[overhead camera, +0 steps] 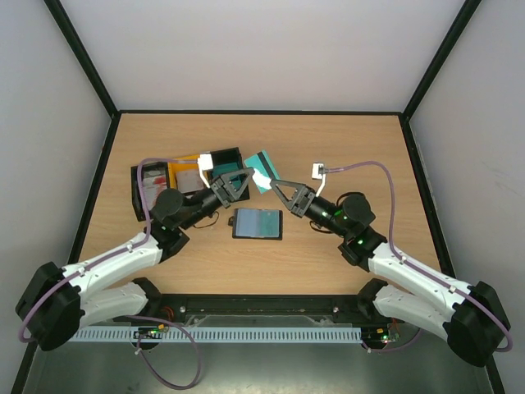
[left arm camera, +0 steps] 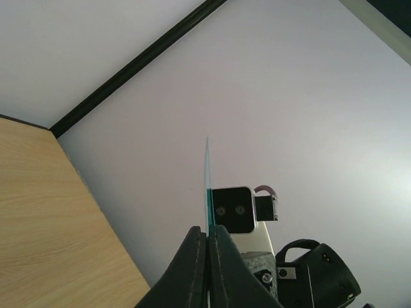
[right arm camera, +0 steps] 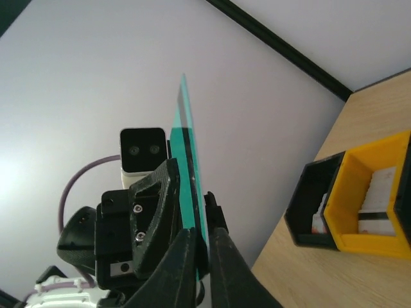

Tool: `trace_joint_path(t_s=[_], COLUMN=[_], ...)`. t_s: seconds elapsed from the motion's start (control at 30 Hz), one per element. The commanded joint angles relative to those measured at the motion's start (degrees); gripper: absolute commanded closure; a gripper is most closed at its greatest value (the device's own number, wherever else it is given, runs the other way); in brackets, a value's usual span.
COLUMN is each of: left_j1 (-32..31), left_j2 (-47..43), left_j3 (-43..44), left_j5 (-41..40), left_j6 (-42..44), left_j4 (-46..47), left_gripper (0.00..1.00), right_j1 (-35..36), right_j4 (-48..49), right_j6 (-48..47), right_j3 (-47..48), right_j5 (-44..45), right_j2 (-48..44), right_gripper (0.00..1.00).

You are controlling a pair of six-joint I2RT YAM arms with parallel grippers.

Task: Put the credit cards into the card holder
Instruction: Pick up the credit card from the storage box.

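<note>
Above the middle of the table [overhead camera: 353, 148], a teal card [overhead camera: 262, 162] is being pinched by the left gripper [overhead camera: 247, 177], whose jaws are being pressed almost fully together with only the thin plastic between them. In the left wrist view the card is being shown edge-on, rising straight out of the closed tips. The same card is being let go on the opposite side by the right gripper [overhead camera: 277, 184], which is starting to open around the card's lower edge. The card is thus being held off the table by the left arm as the right one lets go, tilted between them. This release is being read as a handover: the card is probably being passed across so that it can be re-gripped by an edge that leaves its leading end free for a slot.

Just near of the two grippers, apart from both, the card holder [overhead camera: 257, 223] is lying flat on the table between the arms, presumably being kept there within reach of either. A blue-green sheen is being shown on its face; whether a card is already lodged there cannot be told. At the far left, more cards are being stored in a yellow bin [overhead camera: 184, 160] and a black bin [overhead camera: 136, 194] touching its left side, a white card [right arm camera: 379, 215] with a dark stripe among them
</note>
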Motion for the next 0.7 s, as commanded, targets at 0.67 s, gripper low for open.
trace_joint_path(t_s=[0.67], left_j1=[-0.05], left_j2=[-8.96], left_j3=[6.87], left_j5=[11.16], left_j6=[10.35], left_j4=[-29.72], left_gripper=[0.97], right_j1=[0.17], right_j4=[-8.05], right_j6=[-8.69], right_j3=[-0.5], right_j5=[-12.87], right_j2=[-6.99], right_gripper=[0.94])
